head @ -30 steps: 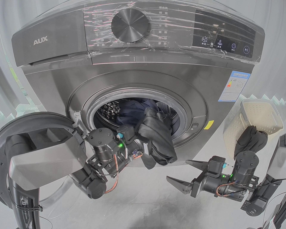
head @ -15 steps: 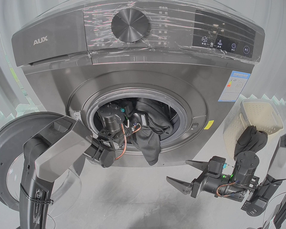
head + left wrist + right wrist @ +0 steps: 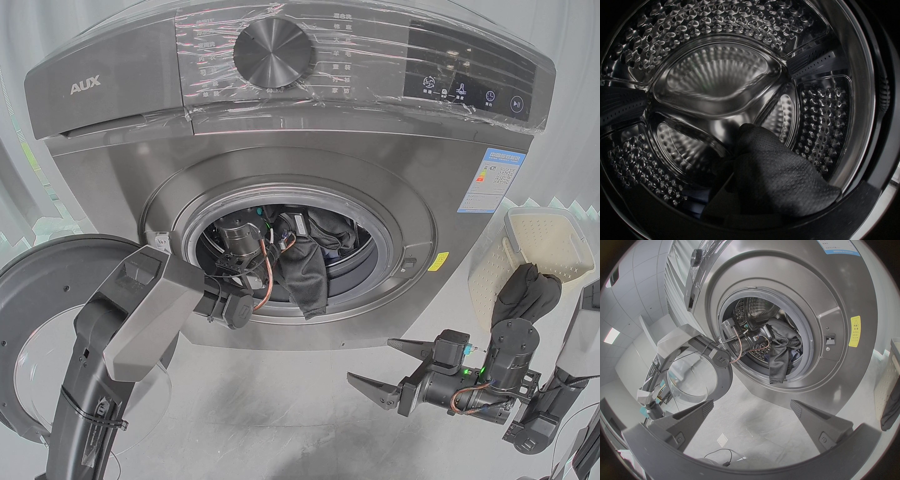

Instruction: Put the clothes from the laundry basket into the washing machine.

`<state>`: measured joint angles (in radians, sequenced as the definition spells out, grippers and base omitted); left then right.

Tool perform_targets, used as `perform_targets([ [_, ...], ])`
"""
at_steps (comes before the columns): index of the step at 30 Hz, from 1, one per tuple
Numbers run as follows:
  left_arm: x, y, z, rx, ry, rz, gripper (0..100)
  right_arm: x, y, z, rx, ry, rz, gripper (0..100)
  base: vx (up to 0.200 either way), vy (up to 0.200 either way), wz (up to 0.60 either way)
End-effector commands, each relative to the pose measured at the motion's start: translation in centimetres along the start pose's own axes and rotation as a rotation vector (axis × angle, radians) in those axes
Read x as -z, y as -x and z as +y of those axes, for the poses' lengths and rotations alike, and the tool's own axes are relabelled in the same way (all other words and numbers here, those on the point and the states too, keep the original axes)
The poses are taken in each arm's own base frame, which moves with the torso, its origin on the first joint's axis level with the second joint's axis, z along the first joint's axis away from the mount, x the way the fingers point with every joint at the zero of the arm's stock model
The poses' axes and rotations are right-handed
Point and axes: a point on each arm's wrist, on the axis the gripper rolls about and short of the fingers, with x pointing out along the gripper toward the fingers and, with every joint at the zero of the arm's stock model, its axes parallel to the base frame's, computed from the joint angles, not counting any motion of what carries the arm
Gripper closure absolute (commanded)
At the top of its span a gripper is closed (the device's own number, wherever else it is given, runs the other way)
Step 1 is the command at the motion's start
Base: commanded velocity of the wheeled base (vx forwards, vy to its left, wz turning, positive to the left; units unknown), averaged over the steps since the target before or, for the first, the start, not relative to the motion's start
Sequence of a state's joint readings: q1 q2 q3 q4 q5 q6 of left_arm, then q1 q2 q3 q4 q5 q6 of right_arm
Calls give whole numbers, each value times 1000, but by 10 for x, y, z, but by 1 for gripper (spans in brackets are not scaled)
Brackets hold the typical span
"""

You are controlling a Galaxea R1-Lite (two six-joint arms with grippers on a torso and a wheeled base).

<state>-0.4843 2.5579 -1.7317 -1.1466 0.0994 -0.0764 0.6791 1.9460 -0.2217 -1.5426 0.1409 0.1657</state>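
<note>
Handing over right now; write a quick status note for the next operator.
Left gripper: inside the washing machine drum, grip hidden by the dark garment.
Right gripper: open, empty, low in front of the machine.
Done: that garment is half in, one end hanging over the door rim.
To do: push it fully in, then load the other dark garment draped on the laundry basket.

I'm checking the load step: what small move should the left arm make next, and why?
Probably carry the dark garment deeper into the drum: the left arm is inside, yet the garment's tail hangs out over the door rim.
</note>
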Motion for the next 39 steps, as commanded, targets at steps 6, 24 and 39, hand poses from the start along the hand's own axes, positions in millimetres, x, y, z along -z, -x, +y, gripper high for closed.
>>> perform_targets([
  [6,11,-15,5,-75,19,-37,0,2,-2,0,0,-1,7,0,0,0,0],
  [24,22,61,-14,-2,5,443,0,1,-1,0,0,0,2,0,0,0,0],
  [39,81,48,-14,5,-29,488,0,2,-2,0,-1,0,6,0,0,0,0],
])
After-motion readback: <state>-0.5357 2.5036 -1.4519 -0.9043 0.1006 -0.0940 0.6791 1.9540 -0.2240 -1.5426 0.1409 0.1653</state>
